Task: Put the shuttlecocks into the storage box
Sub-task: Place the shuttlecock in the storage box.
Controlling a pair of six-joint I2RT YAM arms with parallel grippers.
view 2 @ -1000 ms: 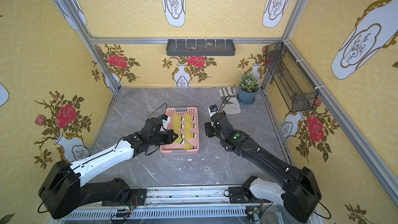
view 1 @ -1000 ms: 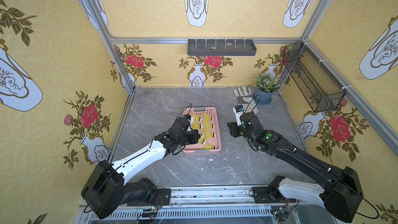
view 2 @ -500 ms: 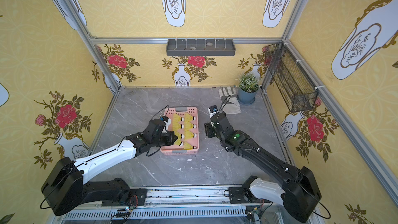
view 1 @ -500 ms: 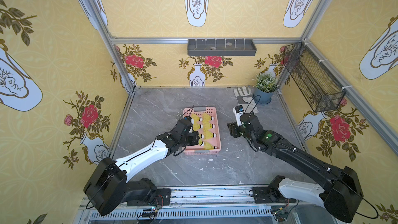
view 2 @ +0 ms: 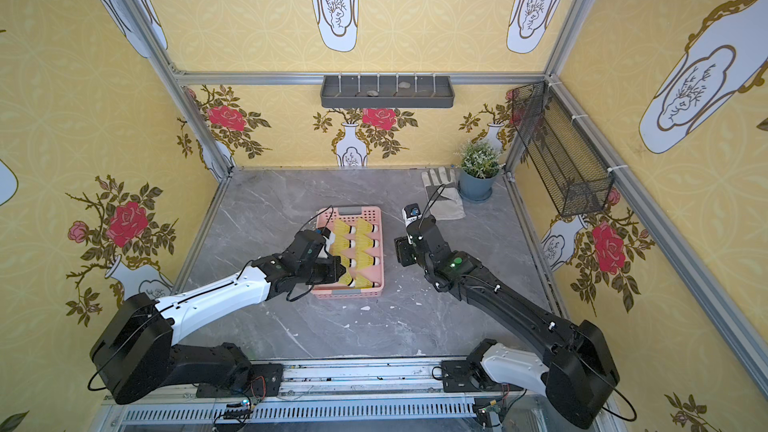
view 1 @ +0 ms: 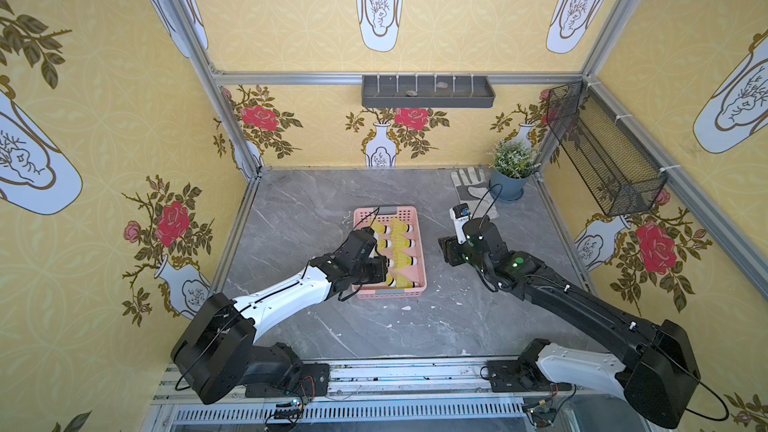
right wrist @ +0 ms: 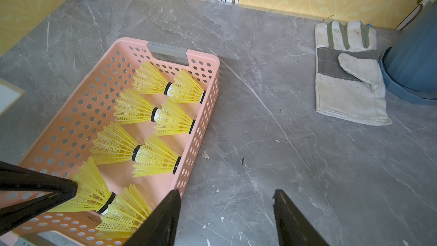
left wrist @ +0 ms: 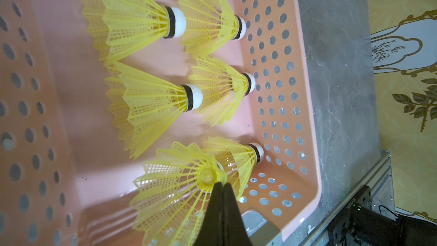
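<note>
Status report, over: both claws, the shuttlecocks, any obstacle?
Left claw shut on one shuttlecock's skirt, inside storage box. Right claw open, empty, beside box. Seven other shuttlecocks lie in box. Glove far aside, nothing blocks.

The left arm (view 1: 286, 290) reaches forward, and its wrist is bent downward. The left gripper (left wrist: 221, 185) has its two fingers pressed together, and just at their tips the thin skirt edge of one shuttlecock (left wrist: 175, 185) is pinched. The right arm (view 1: 561, 297) is stretched forward too. The right gripper (right wrist: 227, 209) points down; its fingers stand apart, with nothing between them.
</note>
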